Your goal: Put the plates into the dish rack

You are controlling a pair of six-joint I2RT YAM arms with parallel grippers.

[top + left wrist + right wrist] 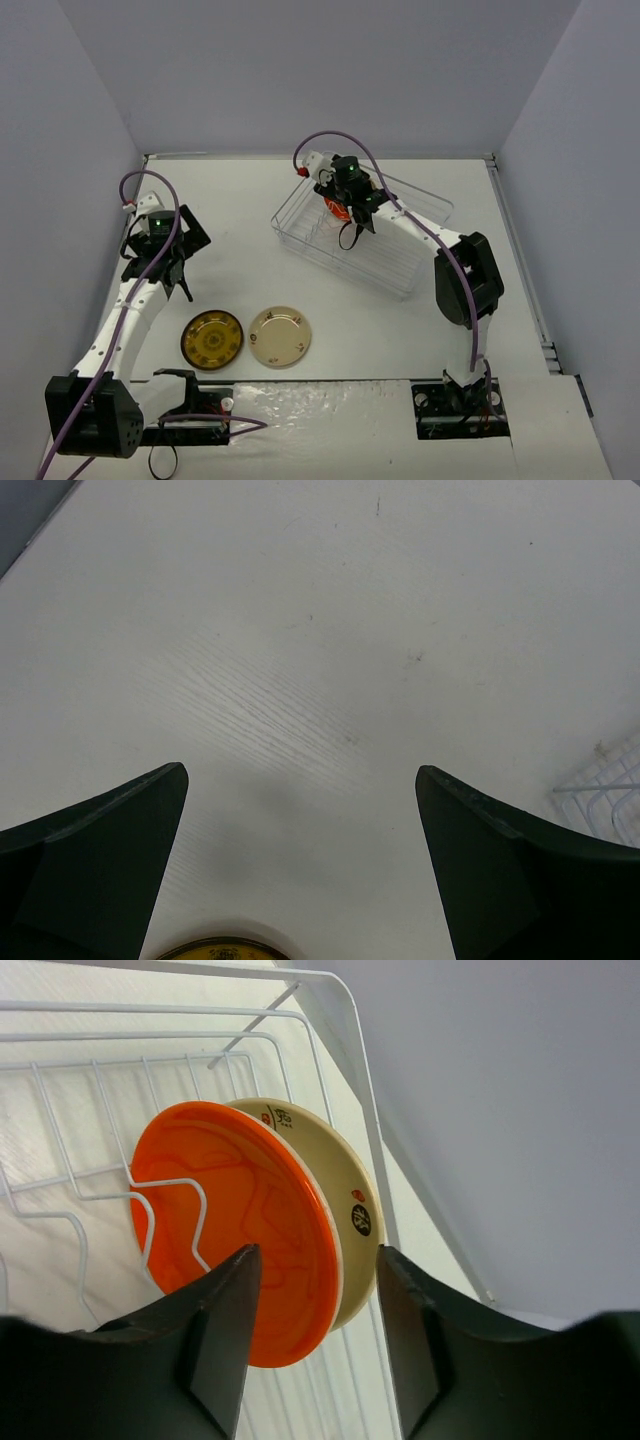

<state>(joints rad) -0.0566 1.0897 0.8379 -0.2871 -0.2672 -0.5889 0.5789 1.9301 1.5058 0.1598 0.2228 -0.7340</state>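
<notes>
Left gripper at the left of the scene: jaws spread wide, nothing between them, hovering over bare table. Just nearward of it, flat on the table, dark brown plate, only its far rim peeking in at the bottom edge of the left wrist view, between the two fingers. Lies to the near side of the jaws, so probably a pull back and a dip needed before any grasp. Just to its right, close beside but apart, cream plate, also flat. Both close to the left arm, well apart from the right one.

Farther right and toward the far side, dish rack, set on a slant. Inside it, standing on edge among the divider prongs, orange-red plate with a second cream plate just behind, faces close together. Right gripper down in the rack, jaws parted and straddling the rims of that pair; touching or clear, cannot tell. Judged next: right arm to lift free, left arm better placed for the dark brown plate.
</notes>
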